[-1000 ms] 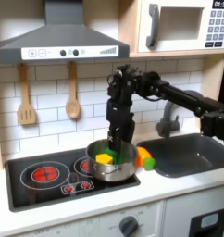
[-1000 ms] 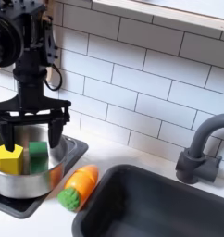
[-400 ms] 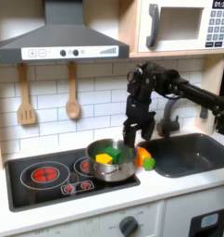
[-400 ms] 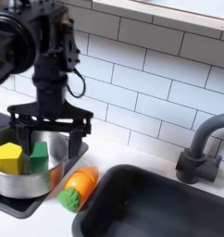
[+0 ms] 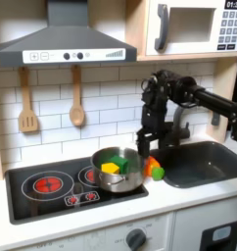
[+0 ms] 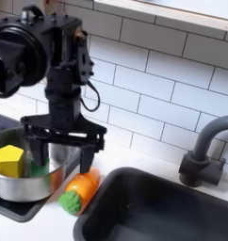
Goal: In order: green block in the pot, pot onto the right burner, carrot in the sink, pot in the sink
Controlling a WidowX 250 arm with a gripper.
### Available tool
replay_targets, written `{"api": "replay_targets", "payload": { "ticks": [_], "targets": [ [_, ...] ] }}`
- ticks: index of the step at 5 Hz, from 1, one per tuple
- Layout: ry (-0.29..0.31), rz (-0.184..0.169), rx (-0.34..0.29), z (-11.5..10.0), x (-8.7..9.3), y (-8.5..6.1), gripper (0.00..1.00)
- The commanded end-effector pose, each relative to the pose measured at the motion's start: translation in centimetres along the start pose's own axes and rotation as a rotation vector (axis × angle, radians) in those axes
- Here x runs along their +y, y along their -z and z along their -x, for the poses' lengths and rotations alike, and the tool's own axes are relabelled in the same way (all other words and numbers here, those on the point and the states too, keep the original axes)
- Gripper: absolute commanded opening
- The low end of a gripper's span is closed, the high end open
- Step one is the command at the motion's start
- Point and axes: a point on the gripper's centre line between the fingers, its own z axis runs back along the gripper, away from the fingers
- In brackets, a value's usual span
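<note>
One pot point(image 6: 26, 179) sits on the cooktop's burner nearer the sink point(image 6: 168, 212), holding one green block point(image 5: 118, 161) and one yellow piece point(image 6: 8, 159). One carrot point(image 6: 80, 188) lies on the table between pot and sink. Gripper point(image 6: 64, 149) hovers spread wide, empty, above the carrot and the pot's sink-side rim. Two burners counted in the first exterior view.

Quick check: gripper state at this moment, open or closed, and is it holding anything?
Gripper: open and empty, fingers spread above the carrot, just beside the pot.
</note>
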Motion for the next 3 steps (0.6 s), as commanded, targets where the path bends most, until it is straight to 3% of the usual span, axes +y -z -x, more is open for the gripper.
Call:
{"api": "replay_targets", "payload": {
  "ticks": [1, 3],
  "targets": [
    [0.074, 0.007, -0.008, 0.9, -0.8, -0.1, 1.0],
    [0.067, -0.001, 0.031, 1.8, -0.7, 1.1, 1.0]
  ]
}}
